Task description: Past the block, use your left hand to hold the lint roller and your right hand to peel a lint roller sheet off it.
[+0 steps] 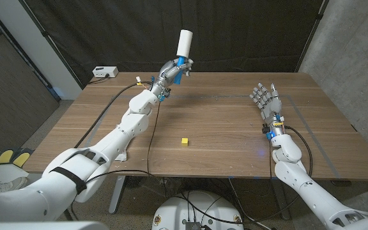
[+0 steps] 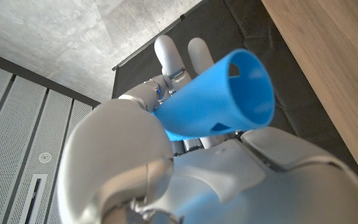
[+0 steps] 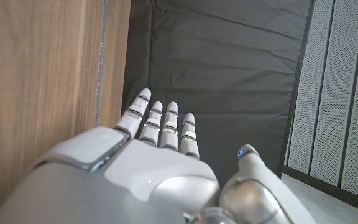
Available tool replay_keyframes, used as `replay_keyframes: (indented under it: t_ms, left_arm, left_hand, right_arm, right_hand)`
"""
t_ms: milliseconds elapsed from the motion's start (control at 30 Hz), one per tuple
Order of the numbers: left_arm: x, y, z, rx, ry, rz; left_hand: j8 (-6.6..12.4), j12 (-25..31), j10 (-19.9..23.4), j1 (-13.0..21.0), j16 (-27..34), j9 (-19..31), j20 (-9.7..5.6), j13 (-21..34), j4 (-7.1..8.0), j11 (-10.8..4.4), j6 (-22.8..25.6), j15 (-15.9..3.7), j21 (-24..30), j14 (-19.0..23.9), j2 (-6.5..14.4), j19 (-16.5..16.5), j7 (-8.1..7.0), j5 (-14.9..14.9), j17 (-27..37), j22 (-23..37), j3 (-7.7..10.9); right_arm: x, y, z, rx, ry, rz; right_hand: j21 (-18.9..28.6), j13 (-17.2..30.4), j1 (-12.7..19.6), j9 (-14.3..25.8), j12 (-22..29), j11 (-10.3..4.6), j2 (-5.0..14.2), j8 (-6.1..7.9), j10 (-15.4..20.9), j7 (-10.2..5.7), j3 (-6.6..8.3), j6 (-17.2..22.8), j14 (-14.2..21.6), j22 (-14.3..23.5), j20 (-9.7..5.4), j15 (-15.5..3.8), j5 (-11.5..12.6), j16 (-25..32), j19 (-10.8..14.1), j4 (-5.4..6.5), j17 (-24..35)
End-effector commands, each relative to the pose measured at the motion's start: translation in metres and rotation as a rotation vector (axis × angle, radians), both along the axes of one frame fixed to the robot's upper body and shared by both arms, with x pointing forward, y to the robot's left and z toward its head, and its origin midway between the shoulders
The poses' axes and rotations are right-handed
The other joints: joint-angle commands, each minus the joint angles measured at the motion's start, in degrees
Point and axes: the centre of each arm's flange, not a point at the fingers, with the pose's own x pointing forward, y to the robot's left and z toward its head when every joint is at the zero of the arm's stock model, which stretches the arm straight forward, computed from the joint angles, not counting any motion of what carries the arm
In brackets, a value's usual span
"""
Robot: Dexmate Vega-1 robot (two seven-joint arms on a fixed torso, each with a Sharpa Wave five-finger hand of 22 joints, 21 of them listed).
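Wooden worktop (image 1: 222, 121), wide and bare-grained. Left hand (image 1: 169, 71) raised above the far edge, left of middle, fingers (image 2: 169, 59) wrapped round the blue handle (image 2: 219, 93) of the lint roller (image 1: 183, 46); white roll upright above them, sheet edge too small to make out. Right hand (image 1: 267, 99) near the right edge, fingers (image 3: 166, 124) spread, grasping nothing. Tiny yellow block (image 1: 184, 140) toward the near edge, mid-worktop.

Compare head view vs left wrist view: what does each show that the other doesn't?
Head view only: the small yellow block, the open right hand, the lint roller's white sheet roll raised above the table's far edge. Left wrist view only: the hollow open end of the blue plastic handle. Both: the left hand gripping that handle, and the wooden table.
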Motion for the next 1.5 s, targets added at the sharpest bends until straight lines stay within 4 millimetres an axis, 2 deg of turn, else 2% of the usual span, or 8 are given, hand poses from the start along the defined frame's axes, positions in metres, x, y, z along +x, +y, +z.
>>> replay_keyframes:
  t_ms: [33, 267, 533, 767, 967, 1133, 1300, 1500]
  left_arm:
    - [-0.009, -0.005, 0.010, 0.118, -0.043, -0.002]
    - [-0.014, -0.007, 0.014, 0.150, -0.066, 0.141]
    - [-0.014, -0.009, 0.020, 0.177, -0.093, 0.209]
    - [-0.014, -0.014, 0.022, 0.227, -0.099, 0.208]
    - [-0.012, -0.017, 0.024, 0.283, -0.085, 0.170]
    - [-0.010, -0.021, 0.027, 0.316, -0.079, 0.117]
    - [-0.004, -0.025, 0.025, 0.287, -0.063, -0.013]
    - [0.006, -0.031, 0.023, 0.270, -0.018, -0.248]
  left_hand:
    - [-0.33, -0.5, 1.6, 1.7, -0.7, -0.2, -4.48, -0.2, 0.43, -2.74, -1.2, 0.09, -0.4, -0.3, 2.0, -1.8, -0.50, 0.6, 0.0, -0.2, 0.97]
    - [-1.18, 0.9, 0.2, -0.3, 5.5, -1.6, -6.43, 6.1, 2.21, -2.22, -2.7, 0.56, 9.6, 5.6, 2.7, 3.8, -3.00, 0.0, 6.9, 5.6, -3.67]
    - [-2.32, 19.6, 7.7, -15.3, 27.9, -5.1, -6.89, 21.3, 15.55, -1.35, 7.5, 1.39, 19.5, 9.7, -4.4, 7.5, 0.10, 9.5, 24.4, 29.7, -0.32]
    - [3.65, 32.3, 9.2, -24.5, 36.6, 2.7, -6.16, 21.5, 15.38, -2.74, 7.1, 1.06, 18.5, 9.2, -3.7, 9.0, -0.23, 13.2, 24.3, 38.0, 0.64]
    - [7.24, 39.0, 10.8, -27.8, 41.2, 6.6, -6.00, 21.3, 15.05, -1.93, 6.4, 0.92, 17.9, 9.0, -2.0, 9.8, 0.81, 13.9, 24.2, 40.9, 1.89]
    - [10.50, 42.7, 11.9, -30.5, 44.3, 9.3, -5.68, 21.2, 15.56, -1.87, 7.6, 0.89, 18.6, 9.4, -0.3, 10.7, 2.82, 13.4, 24.2, 44.5, 2.24]
    - [17.62, 47.8, 15.6, -37.6, 50.1, 12.9, -5.92, 21.1, 15.26, -1.53, 14.6, 0.83, 17.6, 9.8, 1.2, 14.1, 2.32, 9.2, 24.1, 47.3, 0.47]
    - [21.35, 47.8, 17.0, -37.7, 55.1, 11.4, -6.13, 21.1, 13.61, -1.42, 18.7, 0.76, 17.2, 9.6, 4.2, 16.0, 1.62, 1.4, 23.9, 48.0, 3.53]
  right_arm:
    - [0.002, 0.002, 0.004, 0.001, -0.006, -0.003]
    - [0.005, 0.002, 0.001, 0.006, -0.001, -0.001]
    - [0.008, 0.004, -0.001, 0.006, 0.006, 0.003]
    - [0.010, 0.008, 0.001, -0.020, 0.009, -0.001]
    - [0.005, 0.015, 0.008, -0.073, -0.010, -0.066]
    - [0.003, 0.023, 0.014, -0.127, -0.023, -0.106]
    - [0.004, 0.028, 0.018, -0.135, -0.036, -0.088]
    - [0.002, 0.032, 0.022, -0.168, -0.036, -0.124]
  right_hand:
    - [0.3, 0.3, 0.1, 0.3, 0.1, 0.14, 0.43, 0.02, 0.6, 0.08, -0.04, 0.3, 0.4, 0.1, -0.06, -0.11, -0.2, 0.5, 0.8, 0.05, 0.2]
    - [0.3, 0.3, 0.1, 0.3, 0.2, 0.32, 0.44, 0.03, 0.7, 0.07, -0.05, 0.4, 0.5, 0.1, -0.04, -0.14, -0.2, 0.5, 0.9, 0.03, 0.2]
    - [0.3, 0.3, 0.1, 0.3, 0.1, 0.20, 0.47, 0.02, 0.8, 0.09, -0.04, 0.5, 0.5, 0.1, -0.04, -0.22, -0.2, 0.4, 0.9, 0.01, 0.2]
    - [0.3, 0.3, 1.1, 0.3, 0.0, -0.01, 0.78, 0.08, 0.6, 0.18, 0.42, 0.5, 0.5, 0.1, -0.09, -0.31, -0.1, 0.3, 1.0, -0.58, 0.1]
    - [0.4, 0.2, 9.7, 0.3, -0.3, -0.88, 2.27, 0.37, 0.5, 0.06, 4.21, 0.3, 1.5, 0.1, -0.26, -0.56, -0.5, 0.3, 1.7, -6.41, 0.0]
    - [0.5, 0.2, 12.2, 0.3, -0.3, -1.34, 2.39, 0.52, 0.5, -0.09, 5.19, 0.6, 2.3, 0.1, -0.38, -0.83, -0.8, 0.6, 2.2, -8.01, 0.0]
    - [0.5, 0.2, 13.0, 0.3, -0.2, -1.43, 2.36, 0.54, 0.7, -0.09, 5.48, 0.7, 2.4, 0.1, -0.34, -0.81, -0.9, 0.5, 2.2, -8.44, 0.0]
    - [0.5, 0.3, 13.6, 0.3, -0.3, -1.49, 2.31, 0.52, 0.7, -0.14, 5.65, 0.7, 2.3, 0.2, -0.32, -0.74, -1.0, 0.5, 2.2, -8.69, 0.0]
